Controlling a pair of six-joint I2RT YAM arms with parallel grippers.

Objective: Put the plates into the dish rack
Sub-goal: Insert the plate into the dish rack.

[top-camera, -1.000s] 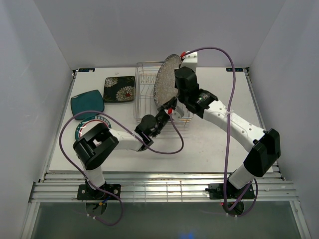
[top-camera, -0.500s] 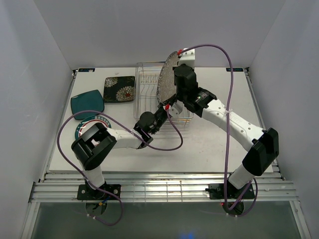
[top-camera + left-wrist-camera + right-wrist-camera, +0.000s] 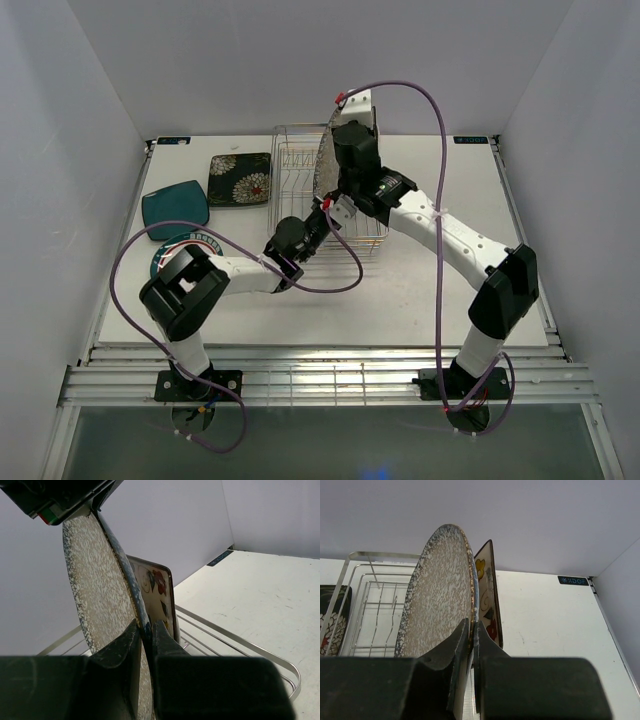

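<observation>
Grey speckled plate [image 3: 95, 590], upright over dish rack [image 3: 295, 175], rim pinched at 6 o'clock by left gripper [image 3: 144, 630], at 12 o'clock by right gripper [image 3: 471, 630].

The bench [image 3: 500, 190] is open from the dish rack [image 3: 290, 160] out to the right edge and the far right corner, though the right arm and its purple cable [image 3: 437, 320] slant across that stretch. The rack's left rows of tines stand unfilled. Its middle is blocked by the upright grey speckled plate [image 3: 324, 165], with the cream floral square plate [image 3: 487, 587] just beside it. The left gripper [image 3: 145, 630] and right gripper [image 3: 471, 630] are both clamped on the grey plate's rim. Along the left edge lie the black floral plate [image 3: 240, 178], the teal plate [image 3: 174, 205] and a teal-rimmed plate [image 3: 178, 246].
</observation>
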